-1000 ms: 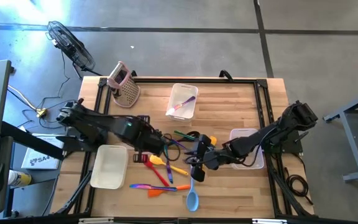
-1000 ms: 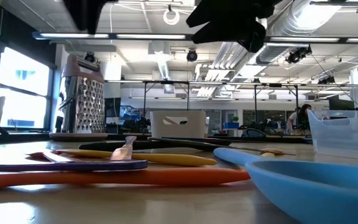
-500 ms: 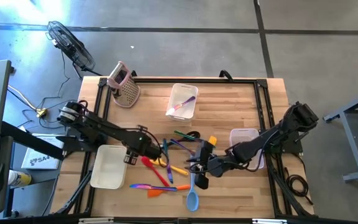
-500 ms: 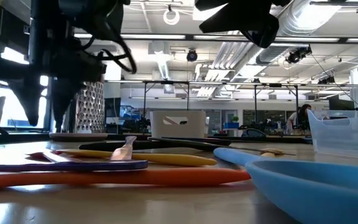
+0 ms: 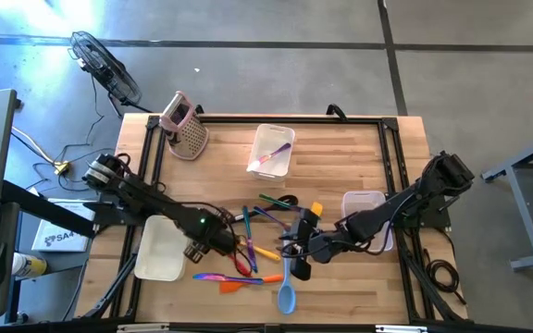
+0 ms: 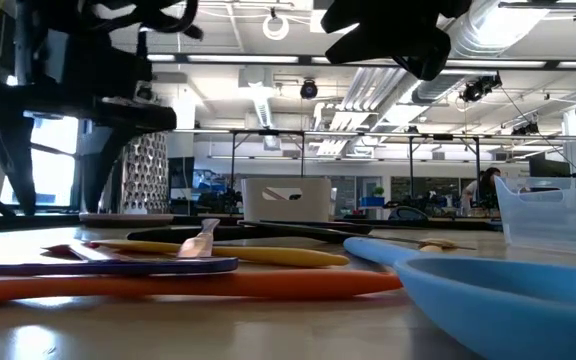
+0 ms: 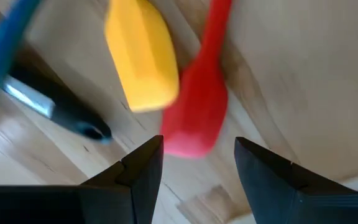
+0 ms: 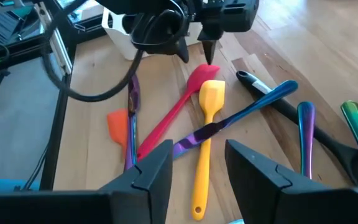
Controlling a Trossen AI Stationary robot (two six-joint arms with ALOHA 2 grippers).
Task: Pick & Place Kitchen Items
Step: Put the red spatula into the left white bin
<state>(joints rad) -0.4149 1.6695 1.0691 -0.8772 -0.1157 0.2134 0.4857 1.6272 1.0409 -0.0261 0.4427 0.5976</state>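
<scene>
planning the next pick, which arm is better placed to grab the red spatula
Left. The left gripper hangs directly over the red spatula head, jaws open astride it. The right gripper sits farther off, past the yellow spatula.

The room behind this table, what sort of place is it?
Probably an industrial lab or workshop: exposed ceiling ducts, a bare concrete floor, and a floor fan beside the wooden table.

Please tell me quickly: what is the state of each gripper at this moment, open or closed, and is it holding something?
Left gripper: open, empty, just above the red spatula.
Right gripper: open, empty, above the utensil pile.
</scene>
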